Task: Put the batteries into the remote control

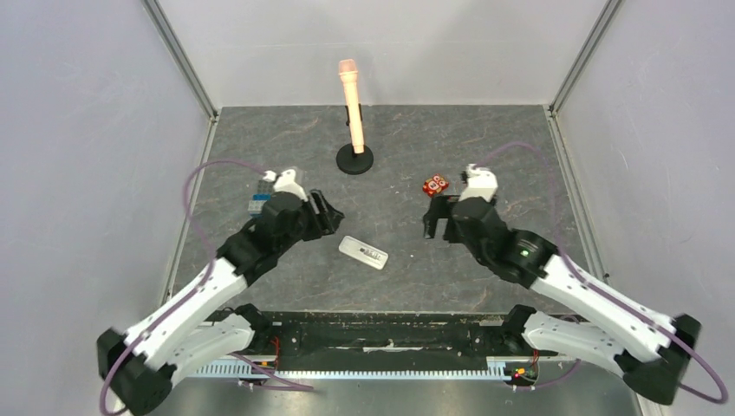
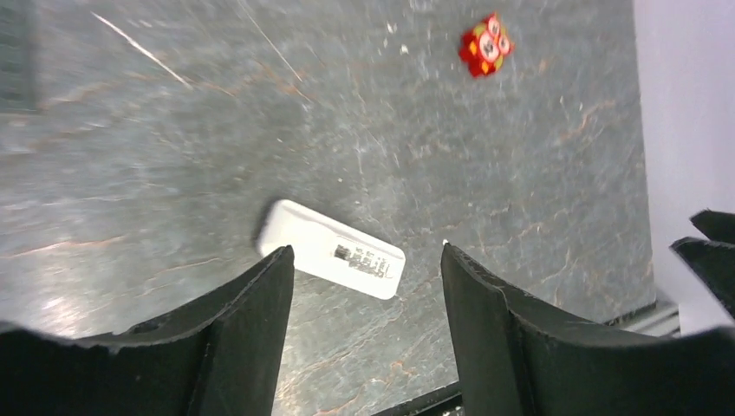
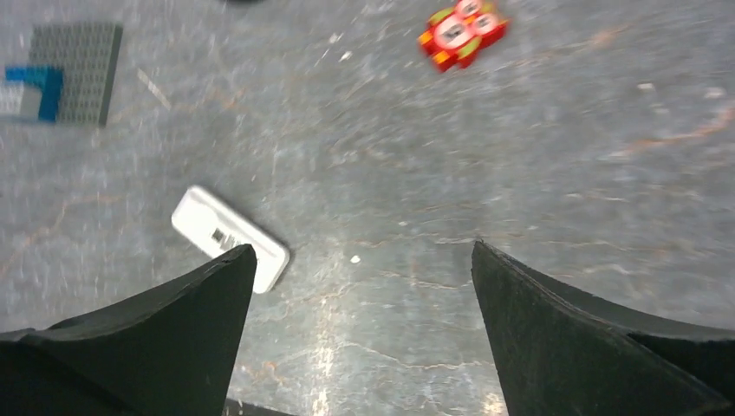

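Note:
The remote control (image 1: 363, 253) is a slim white handset lying flat at the table's middle, a printed label facing up. It also shows in the left wrist view (image 2: 334, 260) and the right wrist view (image 3: 227, 236). My left gripper (image 1: 328, 212) hovers just left of and behind it, open with nothing between its fingers (image 2: 366, 250). On the other side, well apart from the remote control, my right gripper (image 1: 438, 217) hangs open and empty (image 3: 362, 248). The batteries are out of view.
A small red block with white circles (image 1: 435, 185) lies behind the right gripper. A grey studded plate with a blue brick (image 3: 82, 61) sits at the left, partly behind the left arm. A peach cylinder on a black round stand (image 1: 354, 159) rises at the back centre.

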### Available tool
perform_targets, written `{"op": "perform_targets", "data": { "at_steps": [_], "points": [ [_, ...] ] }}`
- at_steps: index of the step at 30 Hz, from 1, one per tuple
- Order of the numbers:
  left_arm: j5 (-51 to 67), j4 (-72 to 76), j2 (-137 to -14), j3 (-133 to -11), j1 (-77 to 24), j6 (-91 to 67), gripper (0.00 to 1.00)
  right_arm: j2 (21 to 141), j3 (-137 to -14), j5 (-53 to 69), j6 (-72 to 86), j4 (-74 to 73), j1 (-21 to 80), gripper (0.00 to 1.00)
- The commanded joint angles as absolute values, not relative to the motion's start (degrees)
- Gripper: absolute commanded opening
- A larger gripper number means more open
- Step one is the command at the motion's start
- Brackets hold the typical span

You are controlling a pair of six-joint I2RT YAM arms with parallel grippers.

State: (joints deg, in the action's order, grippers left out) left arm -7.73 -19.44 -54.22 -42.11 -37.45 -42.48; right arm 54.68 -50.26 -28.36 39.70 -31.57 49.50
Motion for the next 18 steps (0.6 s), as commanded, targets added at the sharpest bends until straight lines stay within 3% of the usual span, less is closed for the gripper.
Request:
{"op": "perform_targets", "data": {
  "at_steps": [1,8,18],
  "points": [
    [-18.19,-34.75,-39.96,-45.45,-37.18,-36.47,0.69,46.01,-53.58,-42.31,43.22,-42.57,49.13,0.98],
    [-21.04,-44.44,-17.94,-48.74,-37.18,-33.12,0.75,31.61,-59.91,-53.87,46.06,-50.04,49.13,0.98],
    [-24.07,-52.0,-11.66,-55.29,-37.2,-30.52,0.77,24.78,-62.75,-57.04,47.26,-52.79,49.14,0.98]
  ]
}}
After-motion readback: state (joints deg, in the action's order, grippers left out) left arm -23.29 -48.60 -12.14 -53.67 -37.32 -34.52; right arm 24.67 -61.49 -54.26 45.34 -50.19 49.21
